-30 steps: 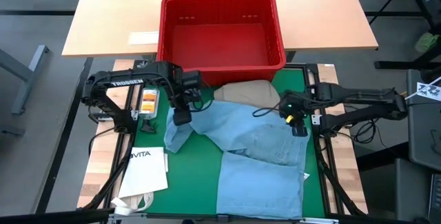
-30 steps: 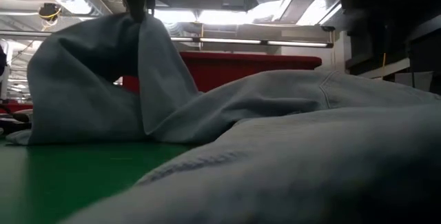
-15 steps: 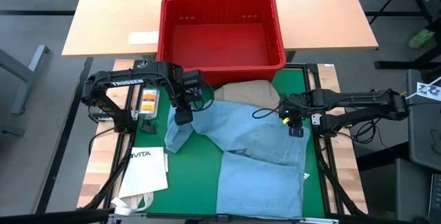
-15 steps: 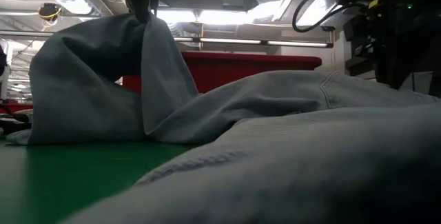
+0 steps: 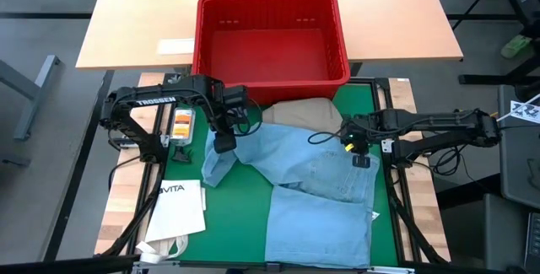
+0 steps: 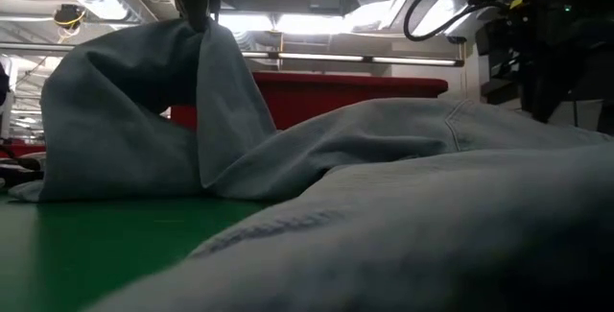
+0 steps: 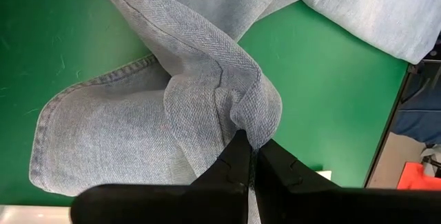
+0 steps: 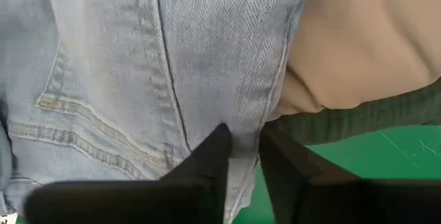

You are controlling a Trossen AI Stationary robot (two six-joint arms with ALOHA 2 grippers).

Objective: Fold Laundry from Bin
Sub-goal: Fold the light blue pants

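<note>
My left pincer (image 7: 249,156) is clamped tight on a bunched fold of the light blue denim jeans (image 5: 316,181), lifting it into a peak left of centre in the high view. My right pincer (image 8: 242,154) sits at the jeans' waist edge, right of centre, its fingers narrowed to a small gap over the denim; I cannot tell if they have hold of it. The khaki-tan garment (image 5: 308,111) lies under the jeans, just below the bin (image 5: 272,38) at top centre. To do this well, I should get a firm bite on denim only, then draw both pincers apart evenly to flatten the jeans on the green mat (image 5: 236,223).
</note>
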